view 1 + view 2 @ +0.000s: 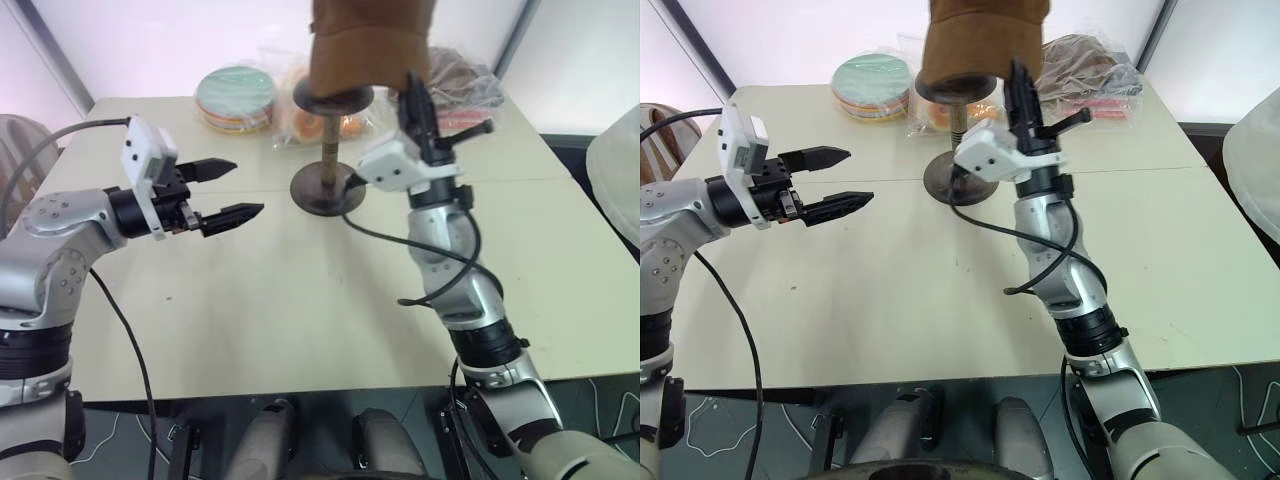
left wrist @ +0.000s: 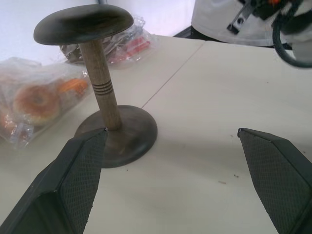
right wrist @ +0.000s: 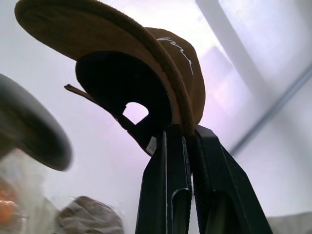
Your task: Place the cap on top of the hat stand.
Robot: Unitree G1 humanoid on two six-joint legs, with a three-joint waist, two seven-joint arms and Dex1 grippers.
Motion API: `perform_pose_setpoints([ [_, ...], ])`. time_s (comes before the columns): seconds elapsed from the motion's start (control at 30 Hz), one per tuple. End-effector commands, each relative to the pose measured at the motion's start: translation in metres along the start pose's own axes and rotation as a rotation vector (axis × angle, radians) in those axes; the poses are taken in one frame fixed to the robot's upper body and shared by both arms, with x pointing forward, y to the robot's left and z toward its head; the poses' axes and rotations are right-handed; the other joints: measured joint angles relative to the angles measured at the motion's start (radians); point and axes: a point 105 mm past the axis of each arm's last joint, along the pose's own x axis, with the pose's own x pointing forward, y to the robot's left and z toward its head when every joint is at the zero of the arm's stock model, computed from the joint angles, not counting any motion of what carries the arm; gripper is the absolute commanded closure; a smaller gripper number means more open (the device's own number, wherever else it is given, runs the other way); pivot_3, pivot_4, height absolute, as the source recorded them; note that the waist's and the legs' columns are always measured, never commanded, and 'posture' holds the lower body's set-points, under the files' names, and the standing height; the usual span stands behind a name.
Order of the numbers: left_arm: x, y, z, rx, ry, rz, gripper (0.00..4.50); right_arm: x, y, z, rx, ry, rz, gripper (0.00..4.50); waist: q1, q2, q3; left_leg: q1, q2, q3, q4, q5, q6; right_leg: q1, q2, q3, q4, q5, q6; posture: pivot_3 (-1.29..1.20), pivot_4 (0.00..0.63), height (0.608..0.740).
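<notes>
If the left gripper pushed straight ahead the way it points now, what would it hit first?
Probably the hat stand: the left gripper, jaws open, faces its stem and base across bare table. Depth is unclear; it may only graze the base.

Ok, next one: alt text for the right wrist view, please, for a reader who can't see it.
The right gripper, its two black fingers shut on the edge of a brown cap, holds the cap aloft, showing its dark underside and a white script logo. The hat stand's dark domed top sits blurred beside it, with plastic-wrapped items below.
</notes>
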Motion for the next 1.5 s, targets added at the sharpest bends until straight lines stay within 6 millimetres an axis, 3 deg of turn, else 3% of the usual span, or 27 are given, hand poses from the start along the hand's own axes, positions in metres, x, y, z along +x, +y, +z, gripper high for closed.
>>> perform_pose_setpoints([
  [0.03, -0.004, 0.0, 0.013, 0.049, -0.025, 0.017, 0.0, 0.001, 0.003, 0.024, 0.033, -0.099, -0.026, 4.42, -0.001, 0.0, 0.0, 0.0, 0.0, 0.0, 0.0, 0.0, 0.0, 0.0, 0.0, 0.0, 0.0, 0.0, 0.0, 0.0, 0.15, 0.74],
  [0.2, -0.008, 0.0, 0.012, 0.052, -0.018, 0.027, 0.0, -0.011, 0.025, 0.026, 0.07, -0.101, 0.03, 4.42, 0.0, 0.0, 0.0, 0.0, 0.0, 0.0, 0.0, 0.0, 0.0, 0.0, 0.0, 0.0, 0.0, 0.0, 0.0, 0.0, 0.15, 0.74],
  [0.33, -0.01, -0.001, 0.011, 0.049, -0.012, 0.033, 0.0, -0.028, 0.043, 0.013, 0.066, -0.06, 0.08, 4.42, 0.001, 0.0, 0.0, 0.0, 0.0, 0.0, 0.0, 0.0, 0.0, 0.0, 0.0, 0.0, 0.0, 0.0, 0.0, 0.0, 0.15, 0.74],
  [0.67, -0.013, -0.001, 0.012, 0.046, 0.0, 0.037, 0.0, -0.043, 0.054, -0.012, 0.028, 0.022, 0.081, 4.42, -0.001, 0.0, 0.0, 0.0, 0.0, 0.0, -0.001, 0.0, 0.0, -0.001, 0.001, 0.0, 0.0, 0.0, 0.0, 0.0, 0.15, 0.74],
  [1.13, -0.012, 0.0, 0.013, 0.046, 0.017, 0.029, 0.0, -0.097, 0.086, -0.024, 0.006, 0.011, 0.233, 4.42, -0.001, 0.0, 0.0, 0.0, 0.0, 0.0, -0.001, 0.0, 0.0, -0.001, 0.001, 0.0, 0.0, 0.0, 0.0, 0.0, 0.15, 0.74],
  [1.23, -0.012, 0.0, 0.013, 0.046, 0.017, 0.029, 0.0, -0.102, 0.09, -0.027, 0.017, 0.02, 0.272, 3.56, 0.0, 0.0, 0.0, 0.0, 0.0, 0.0, -0.001, 0.0, 0.0, 0.0, 0.0, 0.0, 0.0, 0.0, 0.0, 0.0, 0.15, 0.74],
  [1.4, -0.012, 0.001, 0.014, 0.049, 0.013, 0.029, 0.0, -0.118, 0.109, -0.034, 0.007, 0.026, 0.478, 1.13, -0.001, 0.0, 0.0, 0.0, 0.0, 0.0, -0.001, 0.0, 0.0, 0.0, 0.001, 0.0, 0.0, 0.0, 0.0, 0.0, 0.15, 0.74],
  [1.5, -0.011, 0.001, 0.014, 0.05, 0.011, 0.029, 0.0, -0.117, 0.104, -0.041, 0.011, 0.046, 0.531, 1.13, 0.0, 0.0, 0.0, 0.0, 0.0, 0.0, -0.001, 0.0, 0.0, 0.0, 0.001, 0.0, 0.0, 0.0, 0.0, 0.0, 0.15, 0.74],
])
